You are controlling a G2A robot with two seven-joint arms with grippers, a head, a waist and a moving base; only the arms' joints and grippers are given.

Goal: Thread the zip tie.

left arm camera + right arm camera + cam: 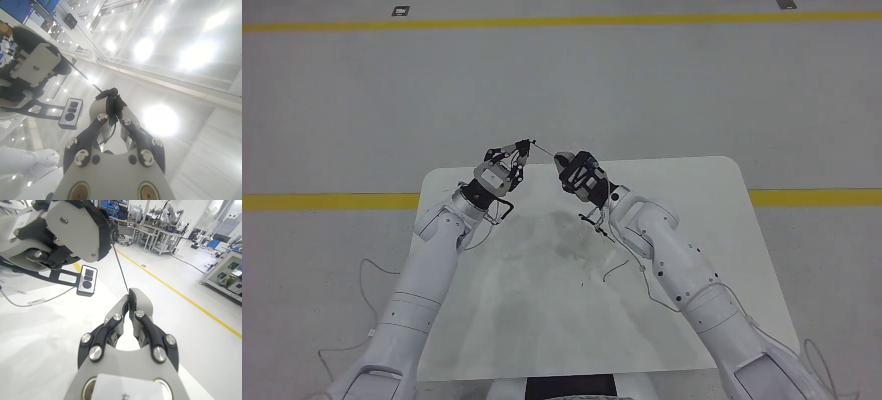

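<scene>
Both your left gripper point(113, 98) and right gripper point(129, 297) are clamped on the zip tie point(119, 264), holding it straight in the air above the table's point(712, 210) far edge, probably to line it up for threading. Which end bears the head is unclear.

Wrist cams close; prob. shared tie point(119, 264)

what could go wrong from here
1. The right pincer pinches the zip tie only at its very tips, so the strap may slip out.
2. It runs straight to the left pincer; pulling apart could yank it free.
3. It is held near the far edge of the table, so a drop might reach the floor.
</scene>
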